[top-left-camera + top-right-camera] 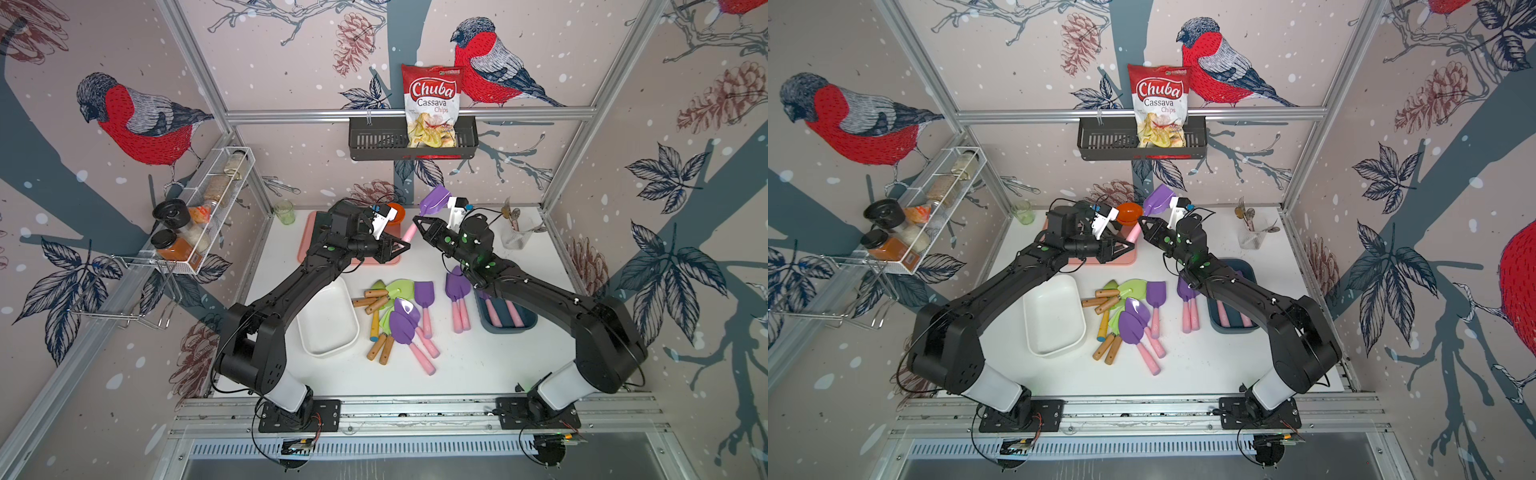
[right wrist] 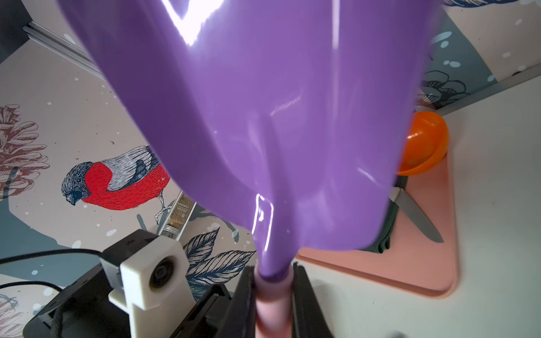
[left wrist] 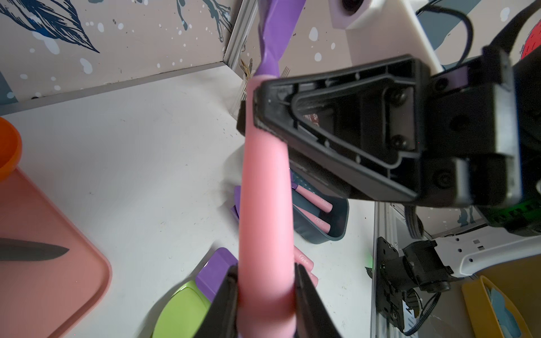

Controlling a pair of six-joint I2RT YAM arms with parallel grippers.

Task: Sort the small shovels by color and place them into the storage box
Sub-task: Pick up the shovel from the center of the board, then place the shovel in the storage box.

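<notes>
Purple shovel [image 2: 263, 117] held aloft: we find the right pincer [image 2: 273, 272] clenched on its pink handle beside the blade, the left pincer [image 3: 266, 272] grasping the handle's other end.

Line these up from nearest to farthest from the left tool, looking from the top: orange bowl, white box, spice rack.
1. Orange bowl, beside the left tool.
2. White box, table's left side.
3. Spice rack, left wall.
</notes>
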